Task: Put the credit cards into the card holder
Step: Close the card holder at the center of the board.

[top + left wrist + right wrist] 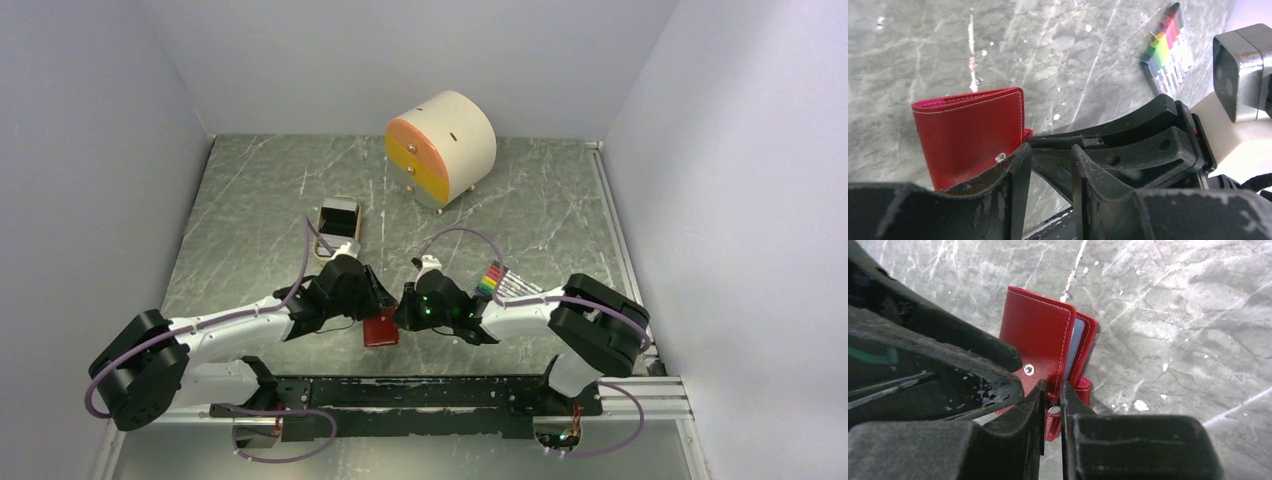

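While the right gripper [1052, 392] pinches the card holder [1040, 335], rainbow sticks' [1168, 50] print blurs.

Red card holder [1038, 335], rainbow sticks [1168, 47], grey marbled table [260, 190]

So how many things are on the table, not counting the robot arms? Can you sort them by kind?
red wallet: 1
round drawer box: 1
tan tray: 1
bundle of rainbow sticks: 1
Total: 4
What lies in the tray is too small to count.
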Motion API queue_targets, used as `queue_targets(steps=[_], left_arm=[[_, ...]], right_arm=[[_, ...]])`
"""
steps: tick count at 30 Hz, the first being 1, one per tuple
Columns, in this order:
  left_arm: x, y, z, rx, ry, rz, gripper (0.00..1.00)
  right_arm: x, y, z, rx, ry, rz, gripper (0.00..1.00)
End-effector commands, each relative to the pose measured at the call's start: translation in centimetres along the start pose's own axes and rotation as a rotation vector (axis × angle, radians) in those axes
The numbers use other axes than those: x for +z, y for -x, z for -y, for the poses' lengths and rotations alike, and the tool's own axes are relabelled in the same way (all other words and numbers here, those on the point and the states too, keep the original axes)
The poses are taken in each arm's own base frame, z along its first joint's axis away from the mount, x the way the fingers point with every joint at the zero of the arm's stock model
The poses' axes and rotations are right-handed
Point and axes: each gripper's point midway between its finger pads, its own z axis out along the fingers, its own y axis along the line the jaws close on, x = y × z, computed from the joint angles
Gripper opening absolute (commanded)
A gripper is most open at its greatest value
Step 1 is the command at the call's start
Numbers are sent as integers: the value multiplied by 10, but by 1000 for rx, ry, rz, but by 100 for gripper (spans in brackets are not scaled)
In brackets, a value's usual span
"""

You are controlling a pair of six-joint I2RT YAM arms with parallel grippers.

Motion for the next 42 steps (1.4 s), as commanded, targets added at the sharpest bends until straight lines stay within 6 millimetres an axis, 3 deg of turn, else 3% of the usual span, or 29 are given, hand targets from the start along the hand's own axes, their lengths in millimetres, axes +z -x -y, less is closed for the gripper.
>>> queue_targets(steps=[1,4,7,10,17,21,26,30,37,42], left_arm=[[-10,10,-1,-9,45,11,40],[-19,17,-17,-24,131,38,37],[-29,21,-33,-26,188,63,27],[-32,19,-48,-18,235,61,28],[-13,5,-48,7,148,0,36],[-5,4,-62,24,217,-16,35],[0,-3,-75,26,269,-50,30],[0,-7,-77,25,270,-65,30],[0,-8,-76,32,272,-80,31],[3,-10,-75,32,266,-93,30]], right_arm=[[7,-13,19,-23,-102,-55,0],[9,-16,23,-22,-113,-63,0],[9,-16,23,-22,-115,-64,0],[9,-15,22,-20,-112,-61,0],[7,-9,14,-24,-95,-54,0],[2,4,6,-37,-90,-25,1],[-1,7,3,-43,-101,-36,15],[-10,4,14,-47,-149,-43,30],[-26,12,14,-88,-189,-33,35],[-26,14,9,-102,-200,-34,37]])
